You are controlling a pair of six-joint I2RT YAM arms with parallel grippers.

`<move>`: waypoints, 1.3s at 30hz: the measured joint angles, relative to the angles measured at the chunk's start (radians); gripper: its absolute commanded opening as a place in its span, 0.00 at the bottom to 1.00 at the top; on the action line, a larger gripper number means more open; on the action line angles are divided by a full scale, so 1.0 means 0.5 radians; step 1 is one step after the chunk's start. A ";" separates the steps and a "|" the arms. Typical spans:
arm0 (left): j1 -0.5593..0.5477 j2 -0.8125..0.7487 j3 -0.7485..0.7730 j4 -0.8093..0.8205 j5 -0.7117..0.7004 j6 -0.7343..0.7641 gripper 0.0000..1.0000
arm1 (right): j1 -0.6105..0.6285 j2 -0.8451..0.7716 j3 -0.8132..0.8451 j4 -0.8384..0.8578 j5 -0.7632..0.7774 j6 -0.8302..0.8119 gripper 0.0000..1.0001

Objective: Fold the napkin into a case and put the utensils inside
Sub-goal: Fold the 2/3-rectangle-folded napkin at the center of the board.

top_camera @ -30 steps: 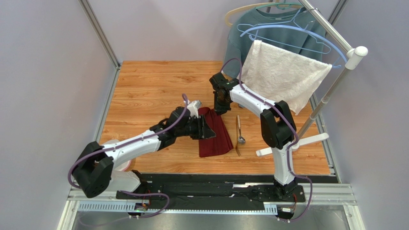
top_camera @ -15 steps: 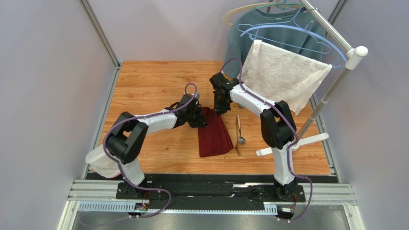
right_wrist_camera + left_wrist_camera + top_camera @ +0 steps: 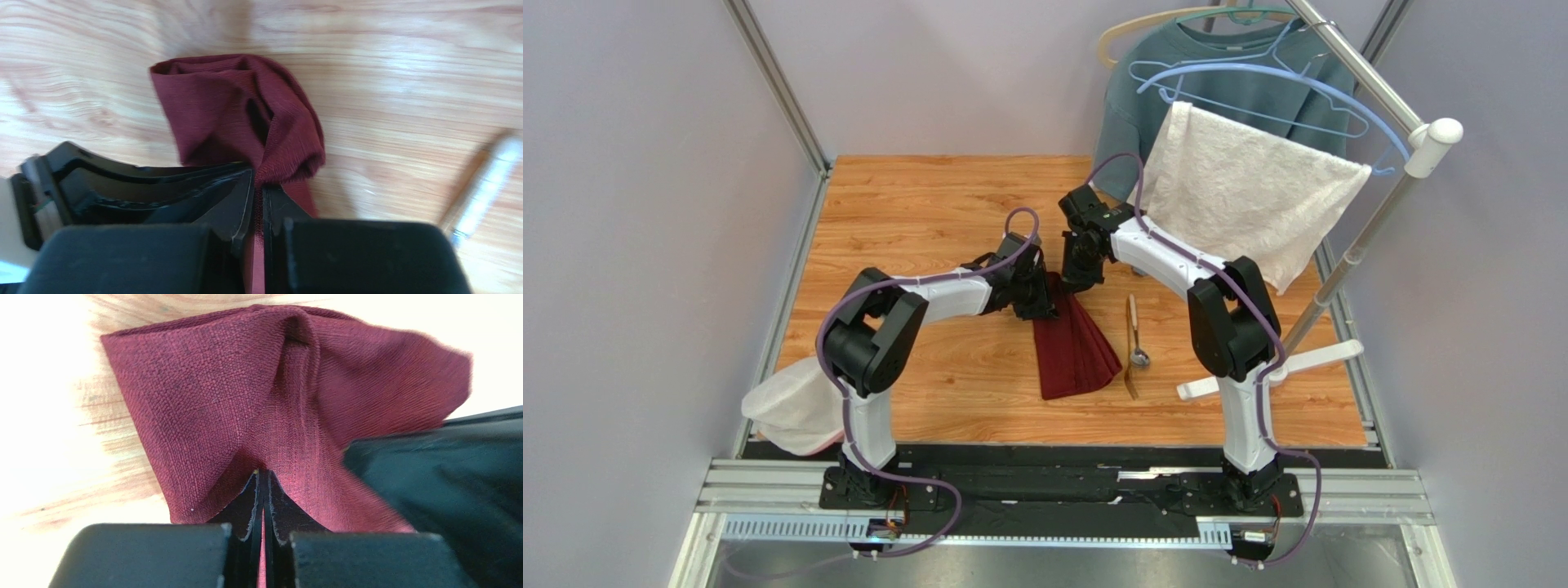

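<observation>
My right hand (image 3: pixel 1076 278) pinches the napkin (image 3: pixel 1082 355) at its far end; mid-fold, next I'd open my left hand to grip it too.

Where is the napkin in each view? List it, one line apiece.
Top external: napkin mid-table, left of the spoon.
Left wrist: fills the centre, running down to the bottom edge.
Right wrist: centre-left, running down to the bottom edge.
Shared landmark: the wood table under it.

Napkin (image 3: pixel 1078 353) maroon, plain weave; spoon (image 3: pixel 1140 359) silver; fork-like piece (image 3: pixel 1133 385) maybe golden-brown.
</observation>
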 measured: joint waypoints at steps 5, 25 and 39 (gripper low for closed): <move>0.000 0.011 -0.002 0.050 0.010 -0.006 0.00 | 0.000 -0.001 -0.147 0.226 -0.211 0.216 0.00; 0.002 -0.294 -0.176 -0.057 0.077 0.063 0.05 | -0.119 -0.068 -0.710 1.037 -0.568 0.854 0.00; 0.000 -0.348 -0.379 -0.126 -0.071 0.037 0.00 | -0.126 -0.069 -0.750 1.107 -0.592 1.093 0.00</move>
